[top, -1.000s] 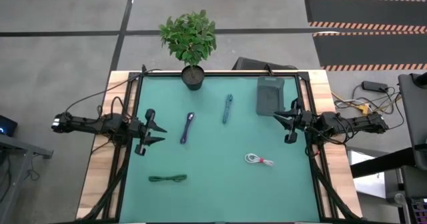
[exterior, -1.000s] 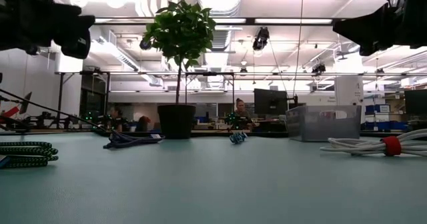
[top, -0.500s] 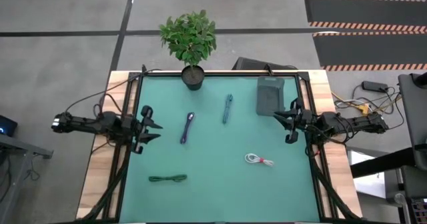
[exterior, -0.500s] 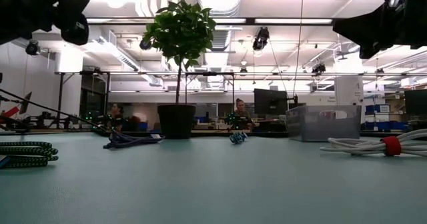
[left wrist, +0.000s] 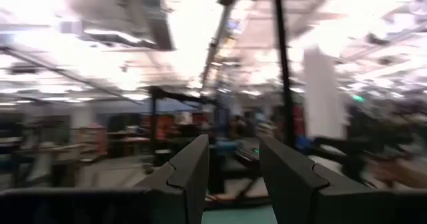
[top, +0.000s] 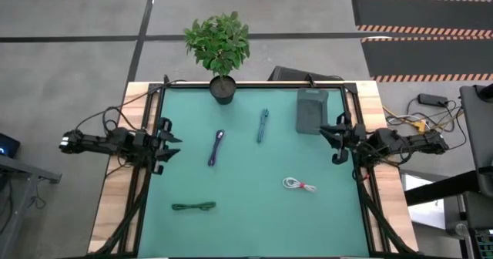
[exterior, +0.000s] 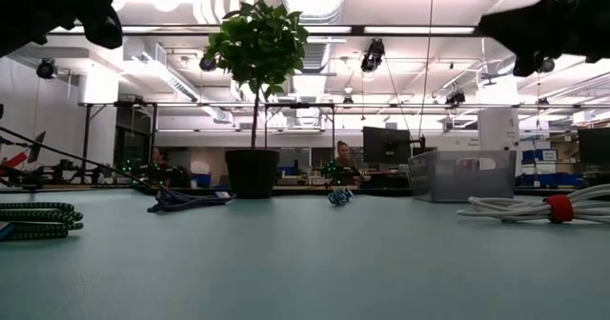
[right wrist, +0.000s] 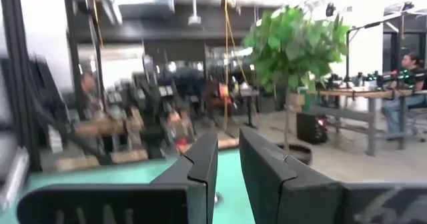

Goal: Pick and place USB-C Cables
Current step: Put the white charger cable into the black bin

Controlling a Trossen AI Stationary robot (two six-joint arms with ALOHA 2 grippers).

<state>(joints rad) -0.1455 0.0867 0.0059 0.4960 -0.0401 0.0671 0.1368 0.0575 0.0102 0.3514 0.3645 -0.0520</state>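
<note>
Four cable bundles lie apart on the green mat (top: pixel 254 228): purple (top: pixel 216 147) at centre left, teal (top: pixel 263 125) farther back, green (top: pixel 193 206) at near left, and white with a pink tie (top: pixel 299 185) at near right. The low view also shows the green (exterior: pixel 38 218), purple (exterior: pixel 186 199), teal (exterior: pixel 338 197) and white (exterior: pixel 543 208) bundles. My left gripper (top: pixel 168 143) is open and empty over the mat's left edge. My right gripper (top: pixel 331 139) is nearly shut and empty over the mat's right edge. Both hang well above the mat and look level into the room.
A potted plant (top: pixel 221 51) stands at the mat's far edge. A grey box (top: pixel 311 109) sits at the far right, close to my right gripper. Wooden borders (top: pixel 115 213) flank the mat. People sit at desks in the room beyond (exterior: pixel 341 163).
My left gripper has drawn back toward the table's left edge and risen, away from the purple cable. My right gripper has risen a little. The cables lie as before.
</note>
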